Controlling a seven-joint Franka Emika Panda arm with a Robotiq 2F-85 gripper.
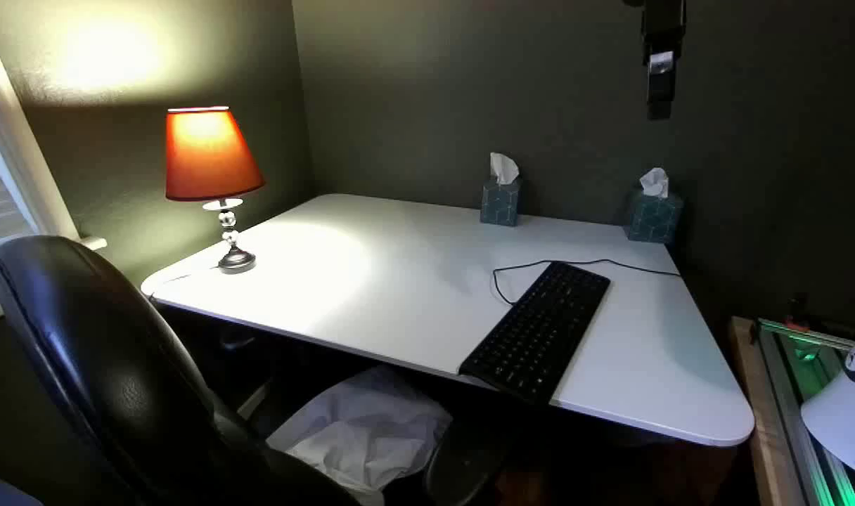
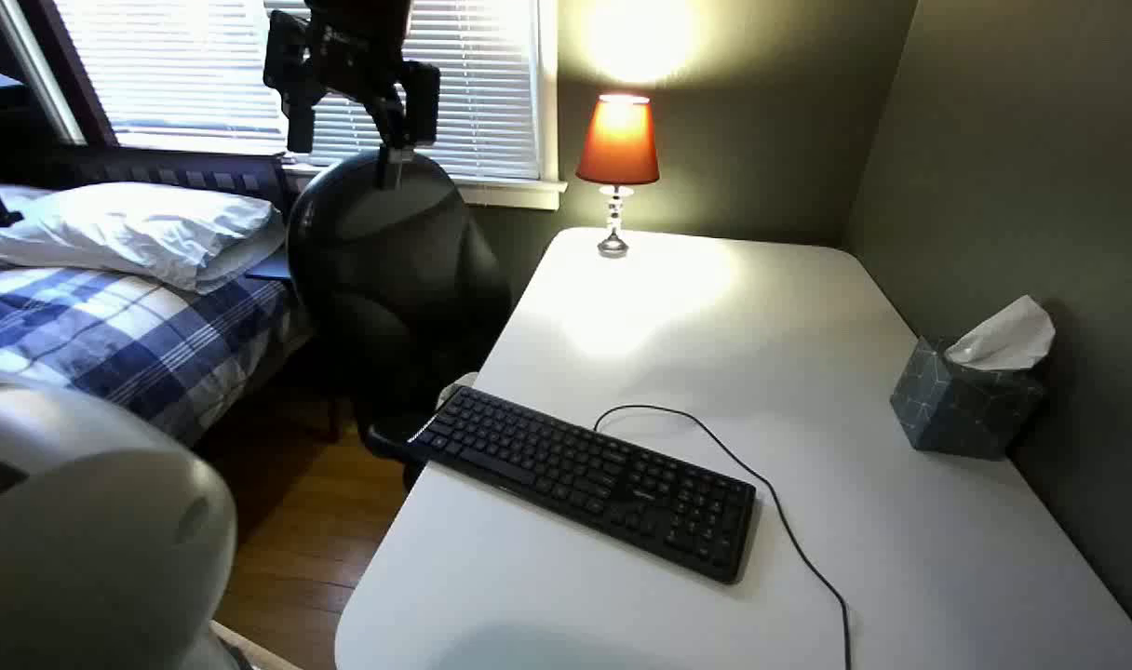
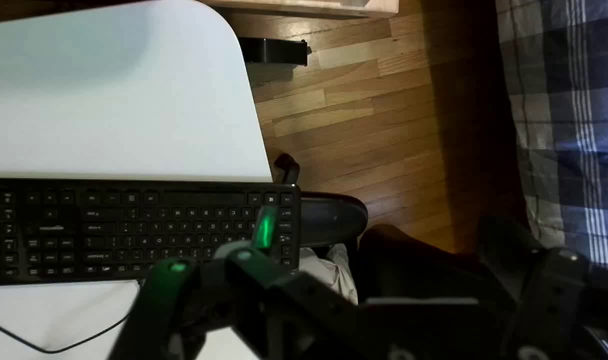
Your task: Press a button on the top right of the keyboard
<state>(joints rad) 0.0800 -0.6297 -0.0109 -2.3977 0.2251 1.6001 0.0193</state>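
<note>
The long black keyboard [image 1: 540,330] lies on the white desk [image 1: 413,246], with one end jutting past the desk edge; it also shows in an exterior view [image 2: 585,475]. Its number pad [image 2: 701,516] is at the end farther from the chair. In the wrist view the keyboard [image 3: 149,230] is cut off at the left, with part of the number pad out of frame. My gripper [image 2: 347,154] is high above the desk, well clear of the keyboard; it also shows in an exterior view [image 1: 661,91]. In the wrist view the gripper [image 3: 384,235] has its fingers wide apart, nothing between them.
A thin cable [image 2: 761,479] runs from the keyboard across the desk. Tissue boxes [image 1: 499,200] [image 1: 654,214] stand by the wall. A lit orange lamp [image 1: 209,154] stands at the desk's far end. A black chair [image 2: 389,270] and a bed [image 2: 110,298] are beyond the desk edge.
</note>
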